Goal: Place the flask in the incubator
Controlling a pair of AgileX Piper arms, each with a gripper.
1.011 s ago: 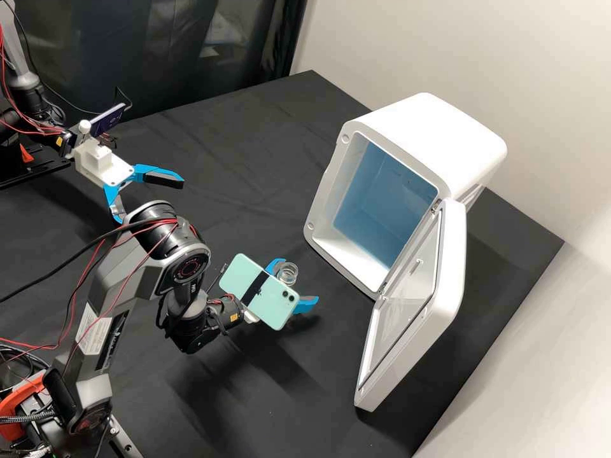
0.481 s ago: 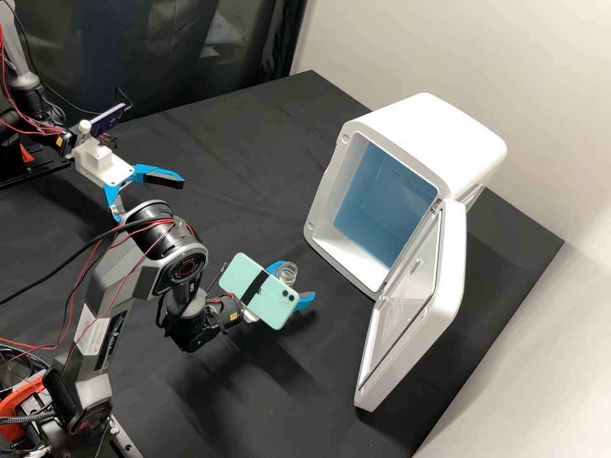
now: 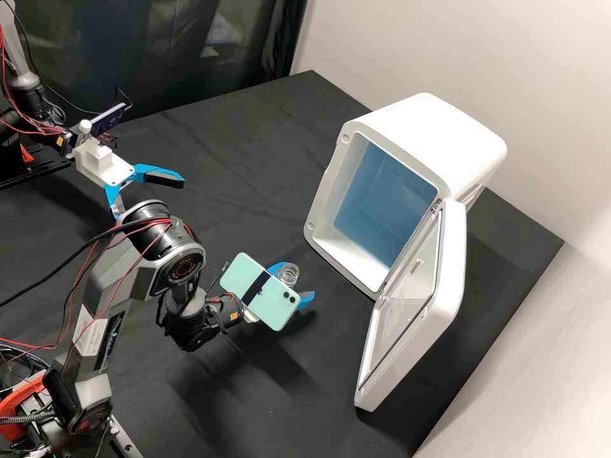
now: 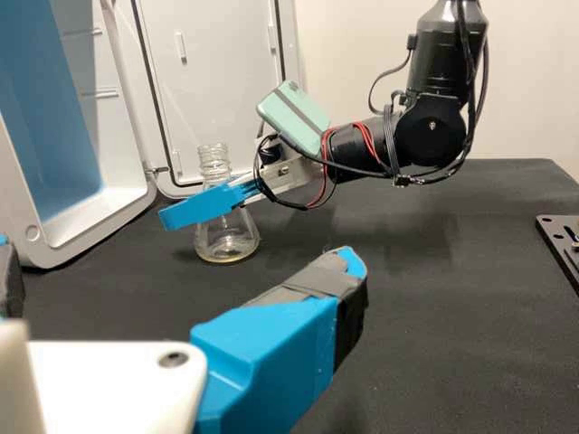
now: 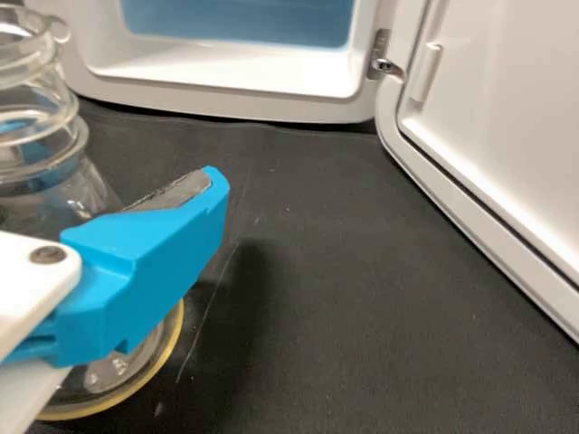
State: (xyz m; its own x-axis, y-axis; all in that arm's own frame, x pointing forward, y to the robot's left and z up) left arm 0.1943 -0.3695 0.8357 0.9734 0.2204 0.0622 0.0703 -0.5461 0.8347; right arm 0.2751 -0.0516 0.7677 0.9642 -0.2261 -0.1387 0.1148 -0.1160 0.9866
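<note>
A clear glass flask [image 3: 289, 273] stands upright on the black bench in front of the white incubator [image 3: 445, 137], whose door [image 3: 423, 299] hangs open to the right of its blue inside. My right gripper [image 3: 291, 281] is low at the flask, one blue finger on each side, shut against the glass [image 5: 41, 172]. From the left wrist view the right gripper [image 4: 226, 203] has a fingertip [image 4: 204, 208] crossing the flask [image 4: 224, 237] below its neck. My left gripper [image 3: 141, 191] hangs open and empty at the far left, well away.
A mint-green phone [image 3: 262, 292] is strapped to the right wrist. The incubator's rim [image 5: 235, 77] and door [image 5: 488, 136] lie a short way ahead of the flask, with bare black bench [image 5: 344, 298] between. Cables and mounts crowd the left edge.
The right gripper's near finger has stayed shut against the flask. The right arm's elbow shifted slightly. Flask and left arm stayed put.
</note>
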